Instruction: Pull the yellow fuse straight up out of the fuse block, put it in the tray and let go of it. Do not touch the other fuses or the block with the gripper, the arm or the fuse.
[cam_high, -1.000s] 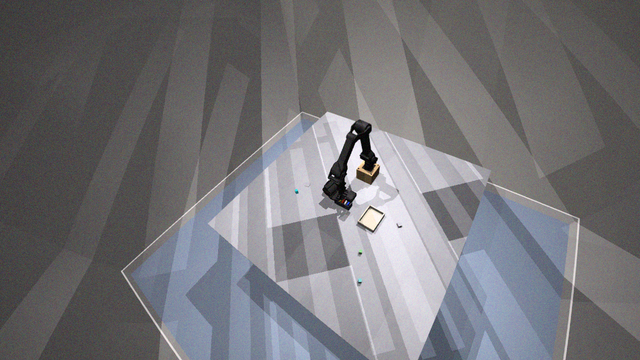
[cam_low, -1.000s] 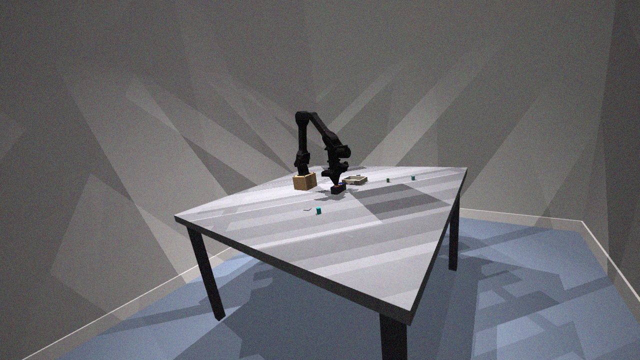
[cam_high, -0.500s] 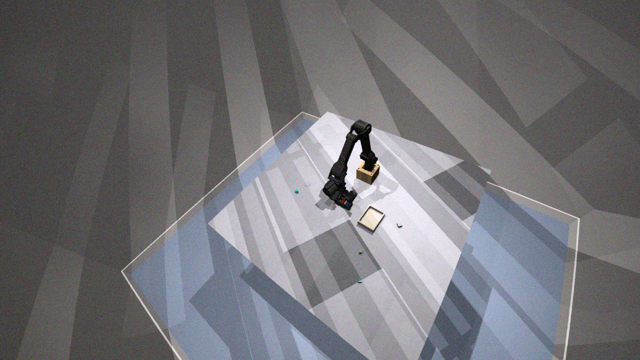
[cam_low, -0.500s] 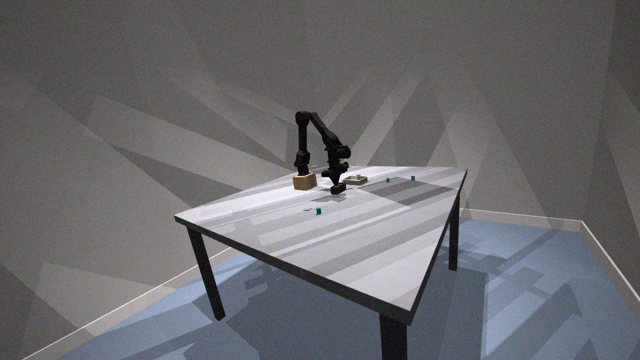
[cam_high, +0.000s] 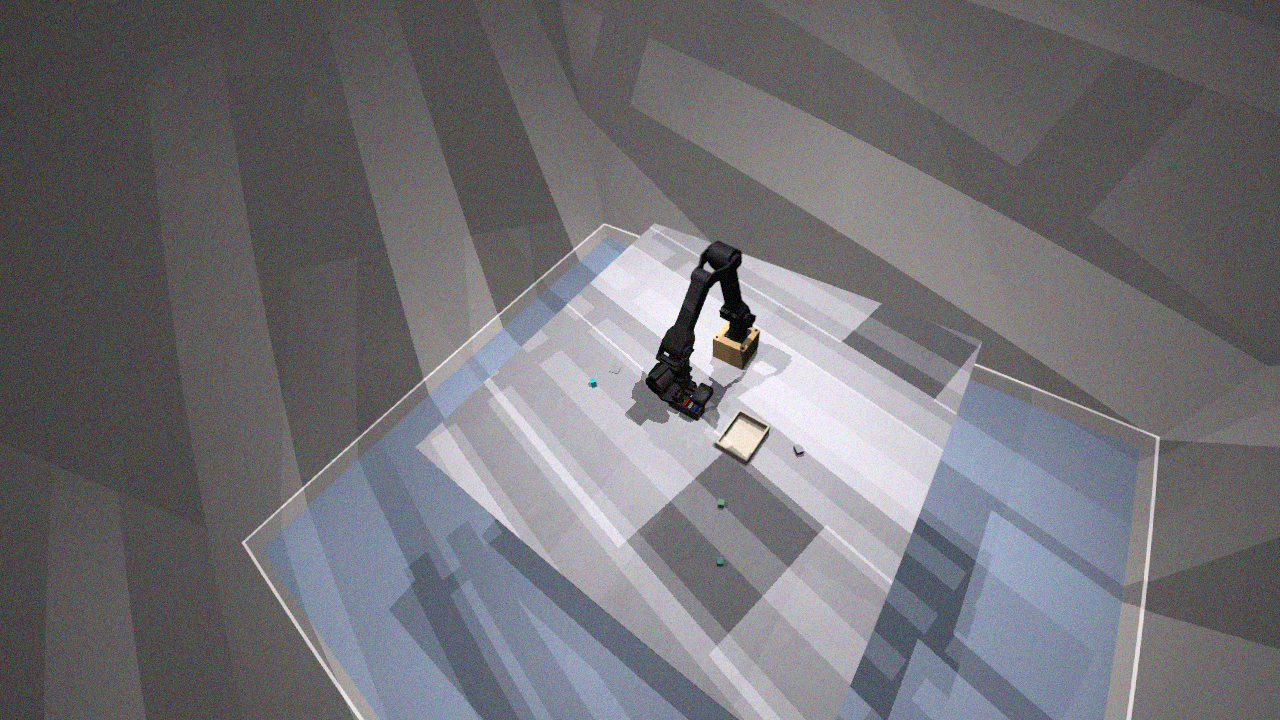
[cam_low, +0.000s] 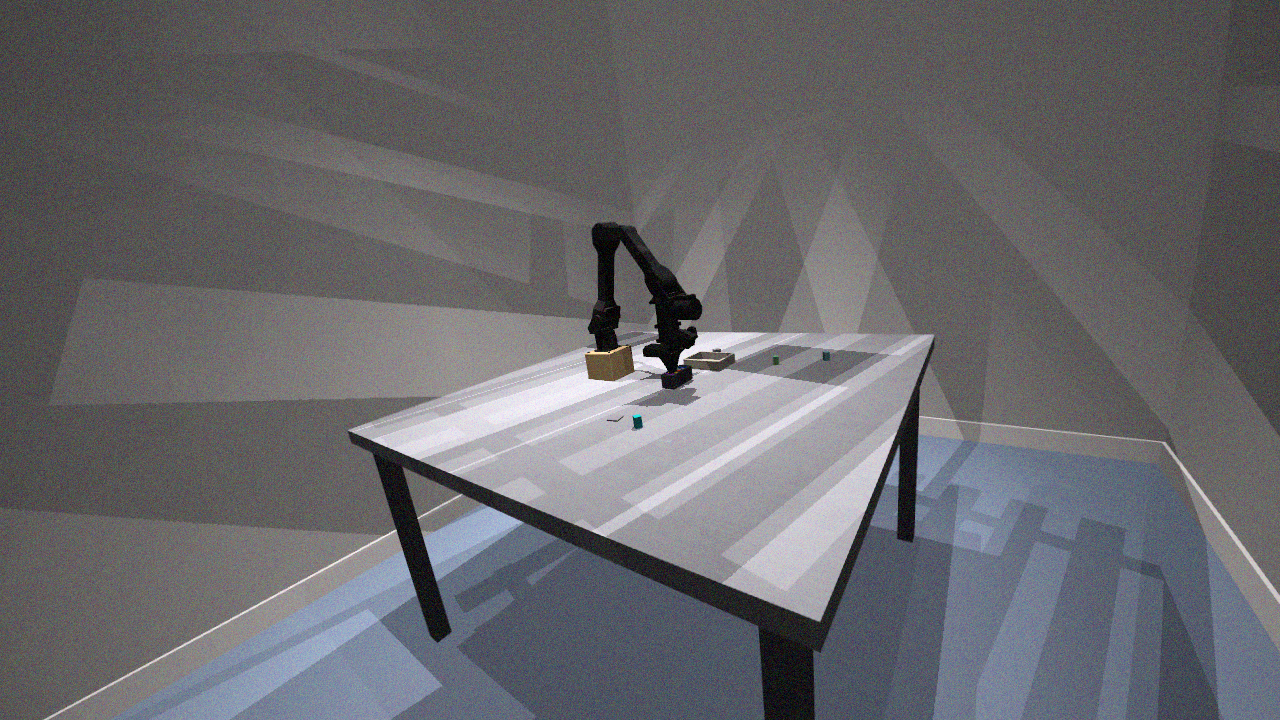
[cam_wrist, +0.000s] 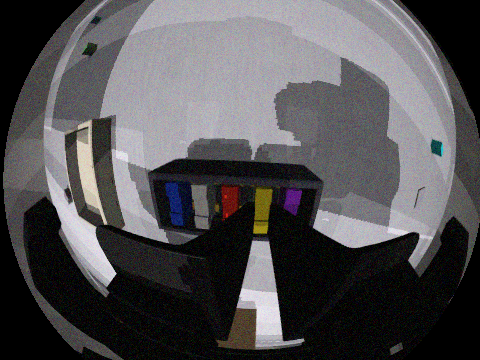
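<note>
Upright in its slot, the yellow fuse (cam_wrist: 263, 202) stands between its red neighbour (cam_high: 686, 402) (cam_wrist: 230, 200) and the purple one (cam_wrist: 293, 201), seated, as far as an onlooker can judge, in the dark fuse block (cam_high: 698, 415) (cam_low: 669, 382) (cam_wrist: 225, 167). The pincer (cam_high: 684, 399) (cam_low: 673, 370) (cam_wrist: 262, 210) reaches down over the row, its narrowly parted fingertips flanking the fuse; whether they actually pinch it or leave a sliver of space, an onlooker cannot tell. The grip looks to be the step in hand. Done well, it calls for both fingers to meet the fuse evenly, centred and without twisting, and to be firm before any lift. The pull should then run straight up, with no sideways drift until the fuse is well above the block, since the red and purple fuses stand close enough to be brushed. The fuse lies between the fingertips, not off to one side. Beyond the block on the worktop (cam_high: 554, 429) (cam_low: 716, 447) (cam_wrist: 225, 75) waits the pale tray (cam_high: 755, 420) (cam_low: 707, 365) (cam_wrist: 107, 165), beside the blue-fuse end.
</note>
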